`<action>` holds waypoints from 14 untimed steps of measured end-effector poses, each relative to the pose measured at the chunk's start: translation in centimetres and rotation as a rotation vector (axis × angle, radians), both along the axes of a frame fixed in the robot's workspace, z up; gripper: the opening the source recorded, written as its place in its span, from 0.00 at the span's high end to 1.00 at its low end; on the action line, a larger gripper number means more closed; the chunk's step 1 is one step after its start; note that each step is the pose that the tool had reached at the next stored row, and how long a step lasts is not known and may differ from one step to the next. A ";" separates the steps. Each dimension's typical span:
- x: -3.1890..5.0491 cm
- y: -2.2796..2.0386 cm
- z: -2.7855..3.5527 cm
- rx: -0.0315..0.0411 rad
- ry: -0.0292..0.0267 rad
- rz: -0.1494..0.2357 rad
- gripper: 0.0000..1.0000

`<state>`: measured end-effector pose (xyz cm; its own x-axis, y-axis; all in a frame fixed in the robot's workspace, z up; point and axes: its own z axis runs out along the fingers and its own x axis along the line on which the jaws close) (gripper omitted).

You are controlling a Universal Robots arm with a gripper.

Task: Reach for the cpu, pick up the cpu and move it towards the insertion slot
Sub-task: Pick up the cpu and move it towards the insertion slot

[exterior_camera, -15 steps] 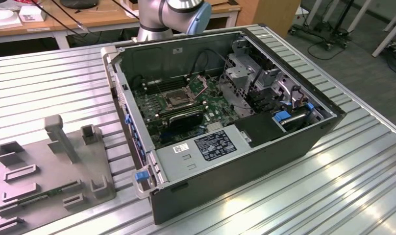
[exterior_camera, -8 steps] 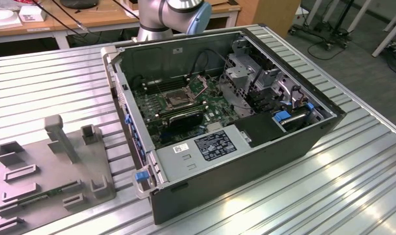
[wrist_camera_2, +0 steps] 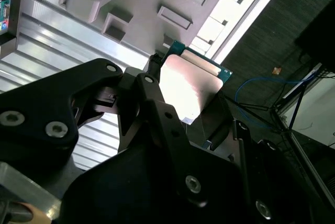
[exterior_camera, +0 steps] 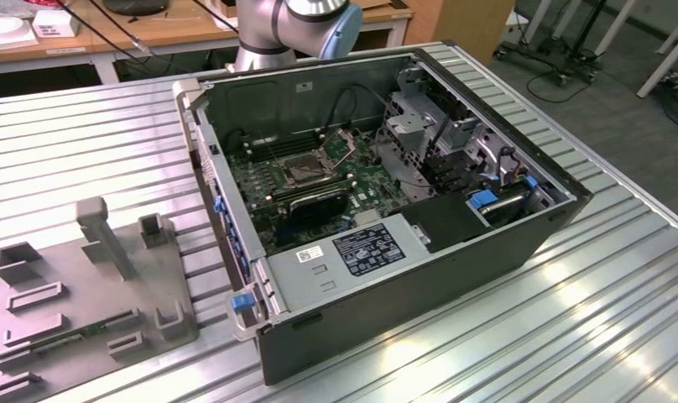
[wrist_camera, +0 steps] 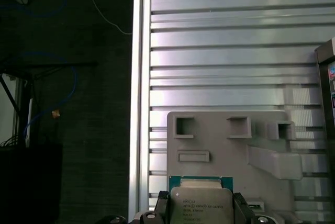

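The jaws clamp the cpu [wrist_camera: 201,203] over the grey fixture [wrist_camera: 225,148], well apart from the insertion slot [exterior_camera: 299,170] inside the case [exterior_camera: 451,277].

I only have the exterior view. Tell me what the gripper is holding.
Observer: In the first wrist view the gripper is shut on the cpu, with its fingers at two opposite edges.
Operator: Describe which face of it shows.
Observer: In the second wrist view the cpu shows its silvery top with the thin green rim around it.
Operator: Say what lies beyond it.
Observer: In the first wrist view the grey fixture lies beyond the cpu on the ribbed table. The cpu looks lifted clear of the fixture, not seated in it.
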<state>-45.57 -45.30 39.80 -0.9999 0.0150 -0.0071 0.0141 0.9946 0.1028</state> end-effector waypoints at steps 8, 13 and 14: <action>0.00 0.00 0.64 0.0059 0.0000 0.000 0.45; 0.00 0.00 1.09 0.0097 0.0000 0.000 0.45; 0.00 0.00 1.19 0.0107 -0.0001 0.000 0.45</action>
<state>-45.56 -45.30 40.99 -0.9999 0.0150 -0.0071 0.0141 0.9934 0.1134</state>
